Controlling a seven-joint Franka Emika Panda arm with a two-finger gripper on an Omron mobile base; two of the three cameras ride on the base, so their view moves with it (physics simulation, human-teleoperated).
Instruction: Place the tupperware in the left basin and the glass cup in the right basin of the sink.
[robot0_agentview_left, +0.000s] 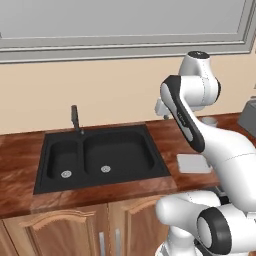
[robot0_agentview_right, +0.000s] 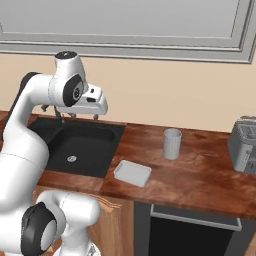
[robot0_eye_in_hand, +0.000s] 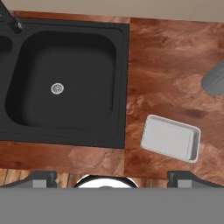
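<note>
The arm rises from the base, folds at a raised elbow and holds its hand level high above the tabletop (robot0_agentview_right: 200, 175), near the right edge of the sink (robot0_agentview_left: 100, 155). The gripper (robot0_agentview_right: 75, 116) points straight down, its fingers spread wide and holding nothing. Below and to the right of the gripper, the tupperware (robot0_eye_in_hand: 171, 138) lies flat on the tabletop just beside the sink's right rim, open side up. The cup (robot0_agentview_right: 172, 143) stands upright farther right of the sink, behind the tupperware and apart from it. Both basins, left (robot0_agentview_left: 62, 160) and right (robot0_eye_in_hand: 61, 85), show only their drains.
</note>
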